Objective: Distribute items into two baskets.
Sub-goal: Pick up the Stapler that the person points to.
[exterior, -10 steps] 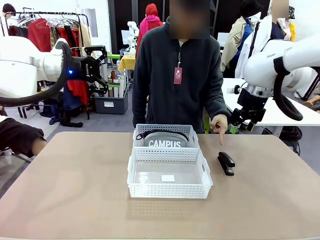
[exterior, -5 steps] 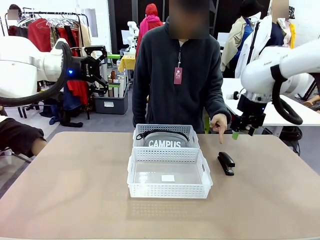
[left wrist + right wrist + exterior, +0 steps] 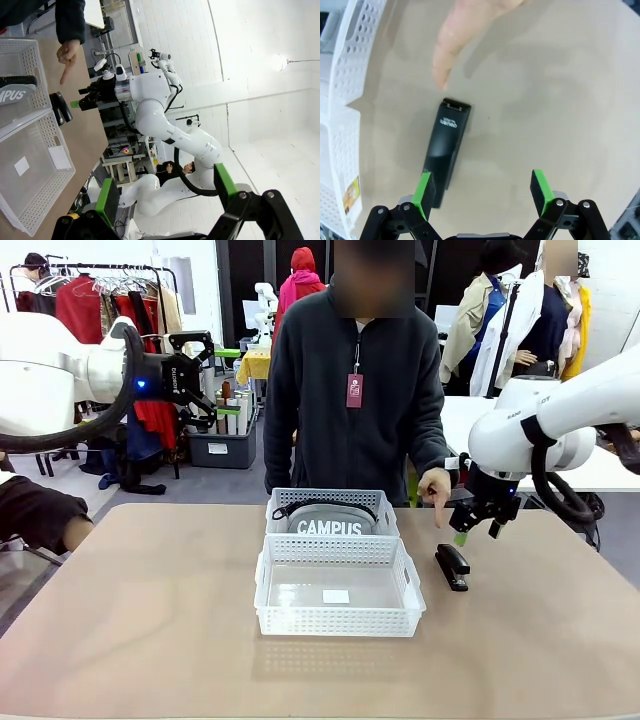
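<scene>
Two white lattice baskets stand end to end at the table's middle. The far basket [image 3: 385, 502] holds the grey "CAMPUS" pouch [image 3: 330, 522]; the near basket [image 3: 338, 620] holds nothing but a label. The black stapler [image 3: 452, 566] lies on the table to their right, under the person's pointing finger [image 3: 438, 502]. My right gripper [image 3: 477, 526] hangs open just above the stapler's far end; in the right wrist view its left green pad overlaps the stapler [image 3: 447, 145]. My left gripper [image 3: 203, 368] is open, raised off the table at the far left.
A person stands at the far edge behind the baskets, one hand [image 3: 451, 45] pointing down at the stapler. In the left wrist view my left gripper [image 3: 165, 192] looks at the baskets [image 3: 50, 172] and the right arm [image 3: 145, 95]. Bare tabletop lies left of and before the baskets.
My right arm has come down, bringing its open gripper to just over the stapler. The left arm and the pointing hand have held still.
</scene>
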Robot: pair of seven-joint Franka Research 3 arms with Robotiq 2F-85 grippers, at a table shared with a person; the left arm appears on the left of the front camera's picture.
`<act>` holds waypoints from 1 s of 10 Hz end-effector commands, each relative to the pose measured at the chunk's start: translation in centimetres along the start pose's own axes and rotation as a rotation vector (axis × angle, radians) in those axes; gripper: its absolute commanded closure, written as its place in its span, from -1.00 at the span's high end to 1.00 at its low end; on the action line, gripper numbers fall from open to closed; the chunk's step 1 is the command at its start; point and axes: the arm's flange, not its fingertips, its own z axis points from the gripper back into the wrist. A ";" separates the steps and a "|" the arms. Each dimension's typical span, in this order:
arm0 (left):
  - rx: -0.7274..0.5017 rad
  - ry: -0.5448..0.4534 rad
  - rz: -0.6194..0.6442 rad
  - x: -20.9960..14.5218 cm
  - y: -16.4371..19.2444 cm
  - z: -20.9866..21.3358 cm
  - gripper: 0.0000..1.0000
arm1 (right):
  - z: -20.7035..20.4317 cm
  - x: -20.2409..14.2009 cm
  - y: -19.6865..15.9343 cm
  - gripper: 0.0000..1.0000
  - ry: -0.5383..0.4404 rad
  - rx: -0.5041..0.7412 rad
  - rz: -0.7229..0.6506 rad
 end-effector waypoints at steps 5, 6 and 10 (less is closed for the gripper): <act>-0.019 -0.008 0.002 -0.2 -0.2 0.0 1.00 | -3.1 0.3 3.3 1.00 0.089 0.013 -0.076; -0.019 -0.008 0.002 -0.2 -0.2 0.0 1.00 | -2.9 0.2 3.3 1.00 0.128 0.040 -0.075; -0.019 -0.008 0.002 -0.2 -0.2 0.0 1.00 | -2.4 0.0 3.8 -0.56 0.167 0.064 -0.106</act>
